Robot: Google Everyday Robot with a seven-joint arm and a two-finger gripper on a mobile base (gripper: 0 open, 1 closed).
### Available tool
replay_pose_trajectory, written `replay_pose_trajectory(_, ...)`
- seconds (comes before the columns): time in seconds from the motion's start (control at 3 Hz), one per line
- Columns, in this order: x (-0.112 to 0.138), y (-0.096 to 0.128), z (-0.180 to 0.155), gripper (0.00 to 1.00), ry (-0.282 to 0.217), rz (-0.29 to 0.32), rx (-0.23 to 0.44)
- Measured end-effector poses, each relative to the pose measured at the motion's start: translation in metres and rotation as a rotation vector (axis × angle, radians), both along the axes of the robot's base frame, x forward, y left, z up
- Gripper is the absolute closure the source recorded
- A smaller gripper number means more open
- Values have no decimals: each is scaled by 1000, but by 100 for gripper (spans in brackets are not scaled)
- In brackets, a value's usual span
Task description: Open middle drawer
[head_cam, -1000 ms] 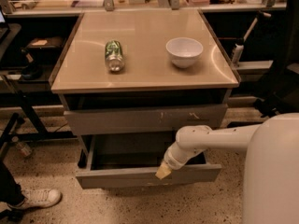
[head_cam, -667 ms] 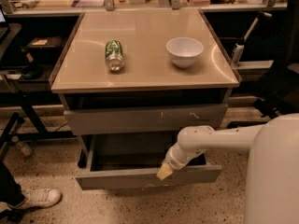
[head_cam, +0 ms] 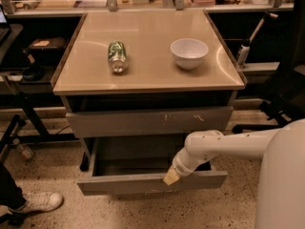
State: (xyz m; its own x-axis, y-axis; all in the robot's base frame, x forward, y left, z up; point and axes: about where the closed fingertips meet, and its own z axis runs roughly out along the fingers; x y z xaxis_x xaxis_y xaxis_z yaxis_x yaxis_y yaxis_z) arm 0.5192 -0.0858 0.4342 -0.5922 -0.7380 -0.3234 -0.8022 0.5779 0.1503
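Camera view, low down: gripper (head_cam: 171, 176) touching top edge of middle drawer (head_cam: 119, 185), right of centre; cannot tell how wide its grip stands. Pulled out beneath scratched front (head_cam: 143, 122): plain grey, unmarked, shallow grey box. Farther back, can (head_cam: 117, 57) and bowl (head_cam: 189, 53) on tabletop (head_cam: 147, 75).

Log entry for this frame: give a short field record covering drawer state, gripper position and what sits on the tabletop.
middle drawer: pulled out, grey interior showing
gripper: at the top edge of that drawer's front, right of centre
scratched drawer front: directly above the open drawer
tabletop: holds two items
green can: lying on its side, left part
white bowl: upright, right part
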Motion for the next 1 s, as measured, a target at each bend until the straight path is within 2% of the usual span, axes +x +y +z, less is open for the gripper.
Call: replay_pose_trajectory(1.0, -11, -2, 0, 100, 20, -6, -11)
